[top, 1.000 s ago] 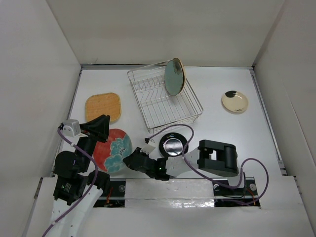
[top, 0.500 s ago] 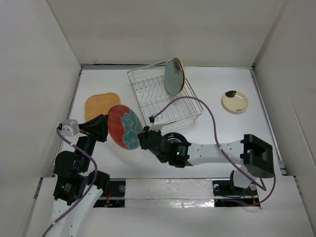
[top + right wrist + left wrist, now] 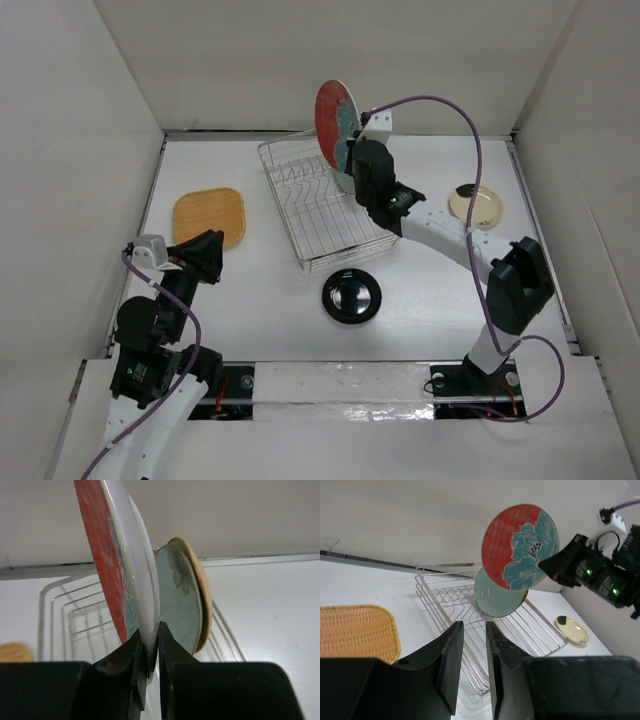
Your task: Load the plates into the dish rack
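Top view: the right gripper [image 3: 348, 143] holds the red plate [image 3: 332, 120] upright over the far end of the rack [image 3: 300, 215].
Left wrist: the left gripper [image 3: 473, 630] is slightly parted and empty.
Right wrist: the jaws pinch the plate's rim, with the green plate [image 3: 180, 600] just beside it.

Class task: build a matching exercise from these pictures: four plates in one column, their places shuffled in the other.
1. red flowered plate
2. pale green plate
3. black plate
4. orange woven plate

A. flat on the table, left of the dish rack
B. held on edge by the right hand, above the rack
C. upright in the rack
D. flat on the table, near side of the rack

Pairs: 1-B, 2-C, 3-D, 4-A
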Robot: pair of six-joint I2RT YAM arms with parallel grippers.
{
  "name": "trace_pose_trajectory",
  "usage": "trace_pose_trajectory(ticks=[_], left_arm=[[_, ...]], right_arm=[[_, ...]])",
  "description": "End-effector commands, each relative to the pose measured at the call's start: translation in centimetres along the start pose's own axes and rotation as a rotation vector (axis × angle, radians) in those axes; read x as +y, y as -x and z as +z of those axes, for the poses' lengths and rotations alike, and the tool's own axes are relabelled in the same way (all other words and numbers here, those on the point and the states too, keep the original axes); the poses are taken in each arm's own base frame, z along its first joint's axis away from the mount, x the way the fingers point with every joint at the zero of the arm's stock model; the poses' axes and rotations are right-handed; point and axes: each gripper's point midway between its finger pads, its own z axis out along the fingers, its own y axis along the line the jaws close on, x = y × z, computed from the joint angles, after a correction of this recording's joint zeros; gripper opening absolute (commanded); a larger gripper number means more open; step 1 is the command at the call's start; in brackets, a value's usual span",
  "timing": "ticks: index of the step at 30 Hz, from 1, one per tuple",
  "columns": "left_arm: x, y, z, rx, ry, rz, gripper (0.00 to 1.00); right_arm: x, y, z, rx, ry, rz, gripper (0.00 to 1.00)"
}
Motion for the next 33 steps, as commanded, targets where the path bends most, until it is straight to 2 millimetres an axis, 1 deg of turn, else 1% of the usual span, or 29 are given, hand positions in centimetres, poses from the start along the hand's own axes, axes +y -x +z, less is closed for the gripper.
trace_pose_trajectory(ticks=[1,2,3,4,5,6,7,8,9,10,11,14,15,17,18,21,22,23,25,26,27,29,33], left_arm=[[-0.5,0.4,0.6,-0.004,-0.02,0.011,0.22],[-0.5,0.3,0.7,0.0,-0.017,0.011,0.22],[-0.4,0.1,0.9,0.008,-0.014,0.014,0.22],[-0.4,0.0,0.9,0.012,-0.011,0.014,0.22],[-0.4,0.0,1.0,0.013,-0.012,0.014,0.22],[-0.3,-0.2,1.1,0.02,-0.01,0.016,0.22],[-0.3,-0.2,1.2,0.023,-0.01,0.018,0.22],[-0.3,-0.3,1.3,0.025,-0.011,0.017,0.22],[-0.4,-0.4,1.4,0.03,-0.011,0.019,0.22],[-0.4,-0.4,1.4,0.031,-0.01,0.017,0.22],[-0.3,-0.5,1.5,0.034,-0.009,0.019,0.22],[-0.3,-0.6,1.5,0.038,-0.01,0.021,0.22],[-0.3,-0.6,1.6,0.039,-0.009,0.021,0.22],[-0.3,-0.6,1.6,0.04,-0.007,0.021,0.22],[-0.3,-0.6,1.6,0.04,-0.007,0.02,0.22],[-0.3,-0.6,1.6,0.041,-0.009,0.02,0.22],[-0.3,-0.6,1.6,0.041,-0.009,0.021,0.22],[-0.3,-0.6,1.6,0.041,-0.009,0.02,0.22],[-0.3,-0.7,1.6,0.042,-0.008,0.02,0.22],[-0.3,-0.7,1.6,0.04,-0.007,0.02,0.22],[-0.3,-0.7,1.6,0.04,-0.007,0.02,0.22],[-0.3,-0.7,1.6,0.041,-0.009,0.021,0.22],[-0.3,-0.6,1.6,0.039,-0.009,0.021,0.22]], right_arm=[[1.7,8.8,1.9,-0.212,0.041,0.042,0.0],[1.4,8.8,2.6,-0.209,0.032,0.027,0.0],[0.7,8.7,3.4,-0.209,0.014,0.015,0.0],[0.5,7.8,4.3,-0.193,0.007,-0.006,0.0],[0.8,8.0,4.5,-0.196,0.01,-0.014,0.0],[0.1,7.9,5.2,-0.194,-0.008,-0.026,0.0],[-0.3,7.6,5.6,-0.189,-0.019,-0.036,0.0],[-0.2,7.0,6.1,-0.18,-0.02,-0.049,0.0],[-0.2,6.7,6.3,-0.176,-0.025,-0.056,0.0],[-0.7,6.5,6.7,-0.174,-0.036,-0.058,0.0],[-0.9,5.9,6.9,-0.165,-0.049,-0.064,0.0],[-1.7,5.5,7.1,-0.177,-0.088,-0.108,0.0],[-1.5,5.2,6.8,-0.177,-0.09,-0.115,0.0],[-2.1,5.8,6.7,-0.204,-0.122,-0.12,0.0],[-1.7,6.4,6.2,-0.22,-0.115,-0.111,0.0],[-1.7,8.0,5.6,-0.254,-0.107,-0.082,0.0],[-1.2,9.2,4.9,-0.281,-0.096,-0.063,0.0],[-1.6,9.9,4.6,-0.297,-0.115,-0.065,0.0],[-1.3,11.5,3.5,-0.338,-0.121,-0.048,0.0],[-1.5,12.2,3.3,-0.351,-0.131,-0.048,0.0],[-1.9,12.5,3.2,-0.355,-0.155,-0.064,0.0],[-2.2,13.0,3.0,-0.367,-0.169,-0.073,0.0],[-2.8,12.6,2.9,-0.359,-0.196,-0.101,0.0]])
